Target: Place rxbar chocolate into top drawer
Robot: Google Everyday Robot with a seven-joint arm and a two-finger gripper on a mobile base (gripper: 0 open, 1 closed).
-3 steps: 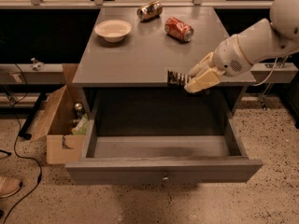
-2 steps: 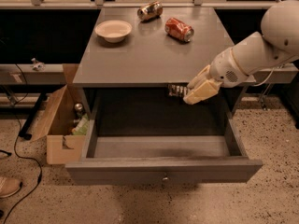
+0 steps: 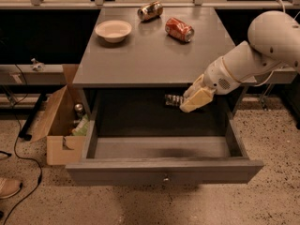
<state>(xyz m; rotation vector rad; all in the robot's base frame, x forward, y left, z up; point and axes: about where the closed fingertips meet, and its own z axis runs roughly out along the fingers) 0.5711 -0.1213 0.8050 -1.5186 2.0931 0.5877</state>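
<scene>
The top drawer (image 3: 164,171) is pulled wide open at the front of the grey cabinet, its knob facing me. My gripper (image 3: 190,101) hangs over the drawer's back right part, just below the cabinet's top edge. It is shut on the rxbar chocolate (image 3: 173,100), a thin black bar with pale print that sticks out to the left of the fingers. The bar is held in the air above the drawer's floor.
On the cabinet top (image 3: 150,60) lie a white bowl (image 3: 113,30), a red soda can (image 3: 179,29) on its side and a brown can (image 3: 150,10). An open cardboard box (image 3: 58,125) with items stands on the floor to the left. A shoe (image 3: 8,187) is at lower left.
My gripper has moved down and slightly toward me with the bar, from the cabinet's top edge to over the open drawer.
</scene>
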